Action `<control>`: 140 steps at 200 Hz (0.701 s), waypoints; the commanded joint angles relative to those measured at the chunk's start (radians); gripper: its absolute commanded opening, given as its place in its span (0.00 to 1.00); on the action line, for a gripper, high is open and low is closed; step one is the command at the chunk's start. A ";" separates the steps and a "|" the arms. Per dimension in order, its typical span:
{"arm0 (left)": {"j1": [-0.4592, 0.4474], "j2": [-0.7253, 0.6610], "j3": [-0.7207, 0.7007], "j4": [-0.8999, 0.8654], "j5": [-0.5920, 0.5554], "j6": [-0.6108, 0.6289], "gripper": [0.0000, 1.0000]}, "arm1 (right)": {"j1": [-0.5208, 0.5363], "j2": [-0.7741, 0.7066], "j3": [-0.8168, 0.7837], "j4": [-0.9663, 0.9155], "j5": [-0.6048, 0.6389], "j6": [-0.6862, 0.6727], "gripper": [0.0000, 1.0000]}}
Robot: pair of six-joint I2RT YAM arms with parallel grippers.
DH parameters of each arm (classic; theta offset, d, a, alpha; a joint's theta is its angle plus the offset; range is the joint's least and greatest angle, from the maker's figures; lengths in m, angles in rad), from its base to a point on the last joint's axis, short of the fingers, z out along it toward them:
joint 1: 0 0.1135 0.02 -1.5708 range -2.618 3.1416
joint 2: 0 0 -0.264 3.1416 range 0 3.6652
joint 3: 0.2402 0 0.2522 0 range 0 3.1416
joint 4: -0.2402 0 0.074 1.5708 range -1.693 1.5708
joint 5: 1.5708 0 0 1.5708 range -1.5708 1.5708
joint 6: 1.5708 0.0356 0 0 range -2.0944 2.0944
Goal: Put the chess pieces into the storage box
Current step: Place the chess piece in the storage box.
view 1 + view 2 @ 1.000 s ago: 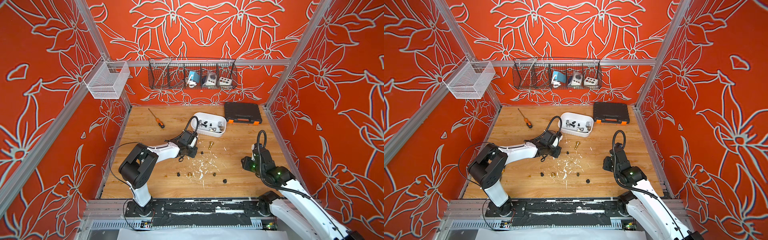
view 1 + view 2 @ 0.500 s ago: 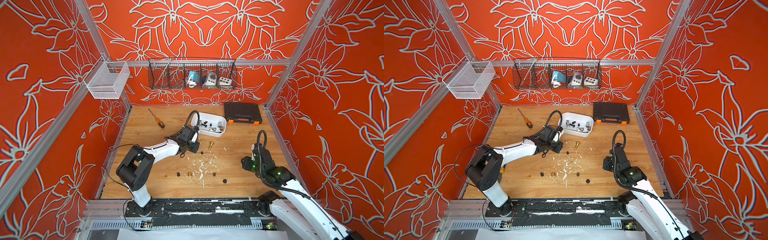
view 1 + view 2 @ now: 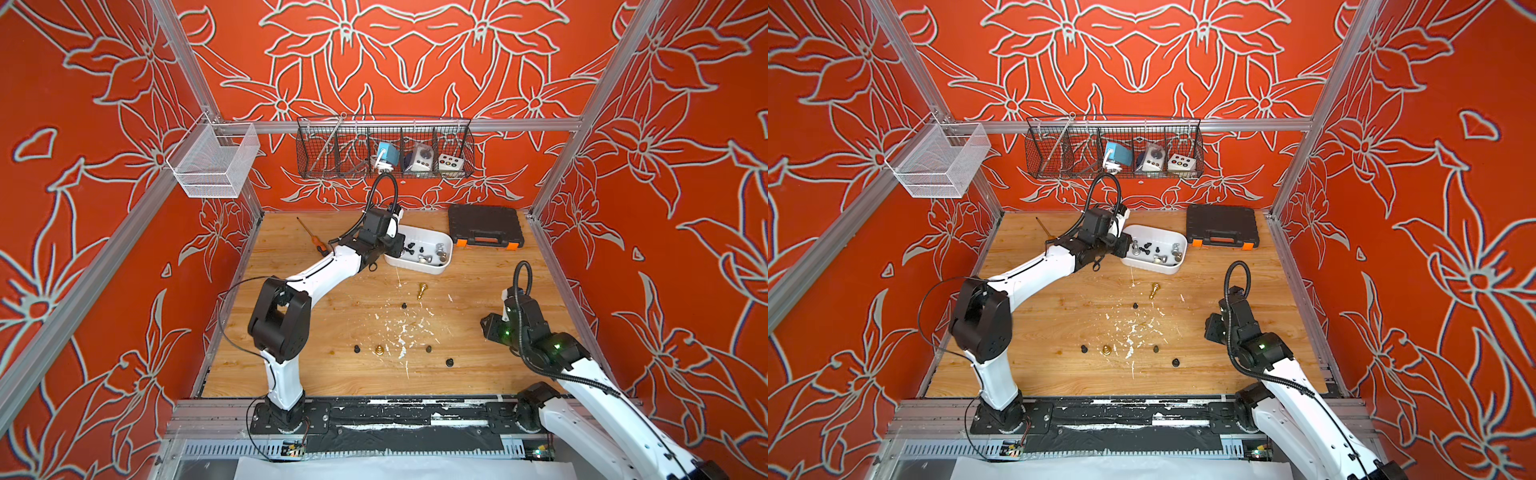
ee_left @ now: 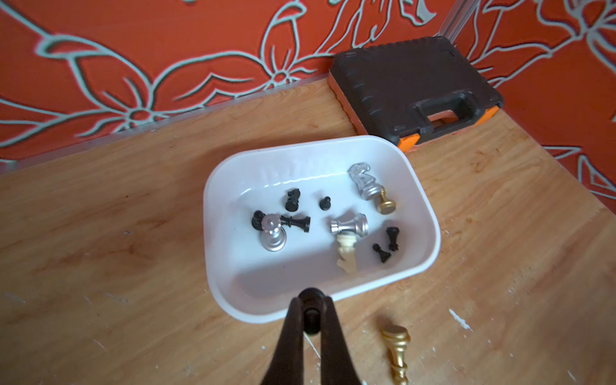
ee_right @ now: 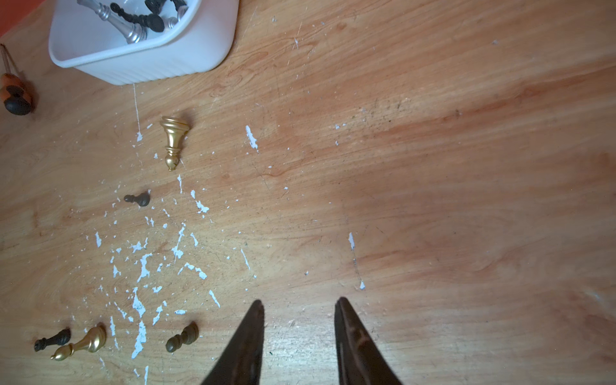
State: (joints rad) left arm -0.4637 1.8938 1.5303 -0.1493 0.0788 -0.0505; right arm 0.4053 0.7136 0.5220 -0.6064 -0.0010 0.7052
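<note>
Chess pieces (image 4: 348, 226) lay heaped in the storage box (image 4: 253, 280): silver ones, black ones, a cream one and a gold one. The box sat close to the back edge of the bench (image 3: 332, 374), just beside the black toolcase (image 3: 484, 226) in the back right corner.

The bench was scuffed wood, with white paint flecks (image 3: 401, 332) spattered across its middle. Orange walls (image 3: 415, 62) with pale flower outlines closed it in on three sides. A white mesh basket (image 3: 212, 164) hung on the left wall and a dark wire basket (image 3: 384, 149) on the back rail. An orange-handled screwdriver (image 5: 15, 93) lay towards the back left corner.

Out on the wood, a gold piece (image 3: 422, 290) lay on its side near the middle, with a dark pawn (image 3: 404, 306) just in front of it. Nearer the front edge sat three more dark pawns (image 3: 428, 349) and a second gold piece (image 3: 379, 350).

The left fingers (image 4: 311, 301) were pinched tight on a black pawn (image 4: 311, 320), right over the box's rim. The right fingers (image 5: 298, 308) stood apart with nothing between them, above bare wood near the right edge.

A second before, the left arm had been out over the middle of the bench, and it had since swung back to the box. The right arm hadn't budged, and the loose pieces lay just where they had been.
</note>
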 commanded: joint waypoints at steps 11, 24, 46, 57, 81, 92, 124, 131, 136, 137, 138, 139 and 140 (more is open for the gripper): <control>0.017 0.135 0.129 -0.037 -0.011 0.008 0.08 | -0.002 0.012 -0.013 -0.012 -0.016 0.013 0.38; 0.021 0.186 0.184 -0.048 -0.009 0.005 0.07 | -0.002 0.021 -0.007 -0.012 -0.021 0.007 0.38; 0.026 0.269 0.278 -0.061 0.007 0.000 0.08 | -0.002 0.039 0.001 -0.007 -0.027 -0.004 0.38; 0.027 0.306 0.326 -0.065 0.015 0.000 0.08 | -0.002 0.051 0.003 -0.003 -0.029 -0.010 0.38; 0.026 0.382 0.419 -0.071 0.032 0.001 0.09 | -0.002 0.069 0.003 0.010 -0.036 -0.009 0.38; 0.027 0.407 0.451 -0.072 0.030 0.003 0.09 | -0.002 0.073 0.002 0.015 -0.043 -0.004 0.37; 0.026 0.481 0.544 -0.086 0.013 0.013 0.11 | -0.002 0.072 0.002 0.022 -0.048 0.002 0.37; 0.026 0.496 0.563 -0.094 0.013 0.012 0.11 | -0.001 0.070 0.002 0.019 -0.047 0.000 0.37; 0.026 0.503 0.574 -0.097 0.013 0.011 0.12 | -0.002 0.070 0.002 0.017 -0.046 -0.001 0.37; 0.026 0.505 0.577 -0.097 0.013 0.011 0.12 | -0.002 0.070 0.002 0.017 -0.047 -0.001 0.37; 0.026 0.505 0.579 -0.097 0.012 0.010 0.12 | -0.003 0.070 0.002 0.016 -0.047 -0.001 0.37; 0.026 0.508 0.580 -0.098 0.013 0.010 0.12 | -0.001 0.070 0.002 0.016 -0.046 -0.002 0.37; 0.026 0.510 0.582 -0.099 0.013 0.009 0.12 | -0.001 0.070 0.003 0.015 -0.045 -0.002 0.37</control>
State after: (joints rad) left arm -0.4431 2.3581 2.0514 -0.2184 0.0910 -0.0479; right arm 0.4053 0.7872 0.5220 -0.5938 -0.0444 0.6975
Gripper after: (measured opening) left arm 0.114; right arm 0.374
